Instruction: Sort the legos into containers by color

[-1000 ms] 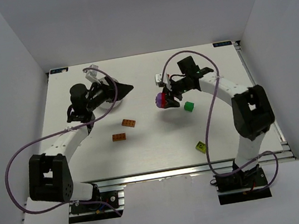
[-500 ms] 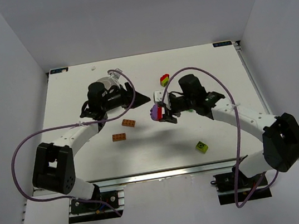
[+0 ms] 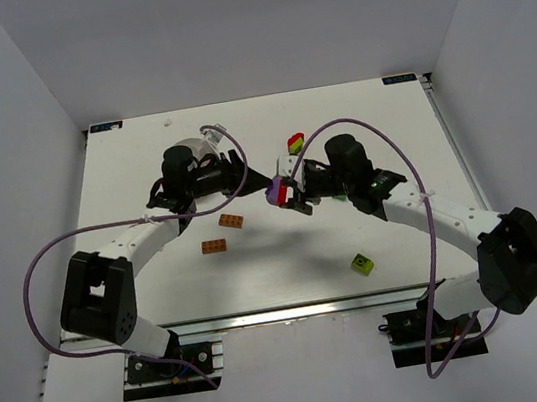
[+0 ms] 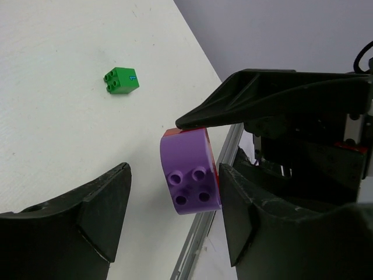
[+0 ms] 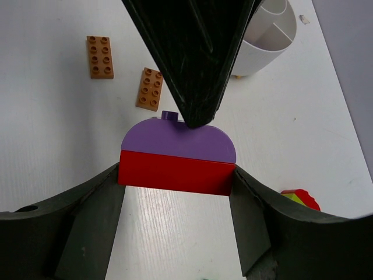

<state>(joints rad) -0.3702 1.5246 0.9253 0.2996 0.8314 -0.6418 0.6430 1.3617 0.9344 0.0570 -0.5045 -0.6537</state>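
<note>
My right gripper (image 5: 176, 172) is shut on the purple-and-red piece (image 5: 175, 149), with a finger pressed to each end of its red half. The piece hangs above the table's middle (image 3: 275, 193). My left gripper (image 4: 175, 195) stands open around its purple half (image 4: 189, 175): the right finger is close against it and the left finger stands well apart. Two orange plates (image 3: 231, 221) (image 3: 215, 246) lie left of centre. The green cube (image 4: 121, 80) shows in the left wrist view. The lime-green block (image 3: 362, 264) lies near the front. The red-yellow-green piece (image 3: 295, 143) lies behind the grippers.
The white divided dish (image 5: 265, 35) stands at the back left, mostly under my left arm in the top view (image 3: 203, 143). Purple cables loop over both arms. The table's metal rail runs along its near edge.
Both arms swung toward the table's middle. The right one carried the purple-and-red piece leftward. My left gripper came up to the piece and its jaws narrowed around the purple half.
</note>
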